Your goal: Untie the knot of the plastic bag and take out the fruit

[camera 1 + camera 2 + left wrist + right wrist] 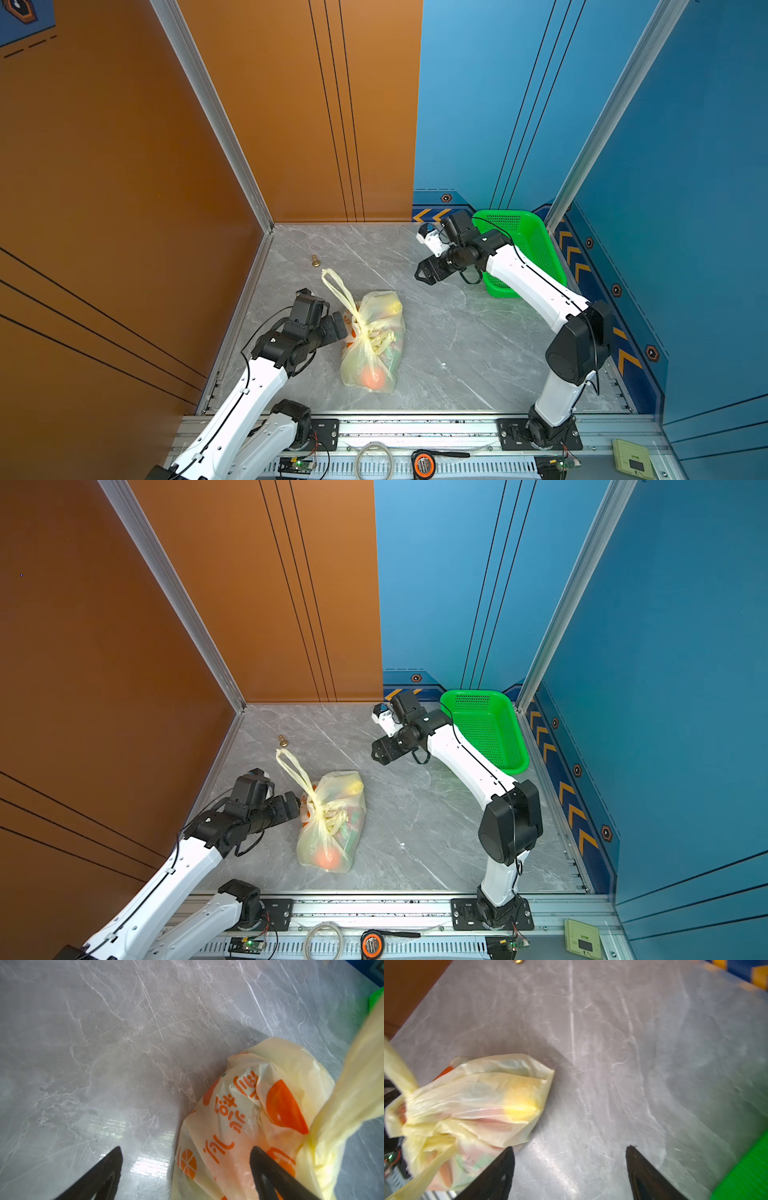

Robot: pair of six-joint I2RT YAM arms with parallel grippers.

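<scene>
A grey marbled tabletop point(449, 340) floors the cell; a green perforated basket point(534, 245) sits in its far right corner, just behind the right arm; a small brass figure point(316, 261) stands far left, just beyond the bag's long handle loop point(336, 286). The plastic bag point(372, 357) lies left of centre, tied, the knot point(366, 332) bunched on top, the fruit point(371, 377) inside. The left gripper point(186, 1149) sits at the bag's left flank, jaws wide, empty, one finger point(270, 1174) over the printed side; the right gripper point(569, 1148), spread wide and empty, hangs well apart, near the basket.
</scene>
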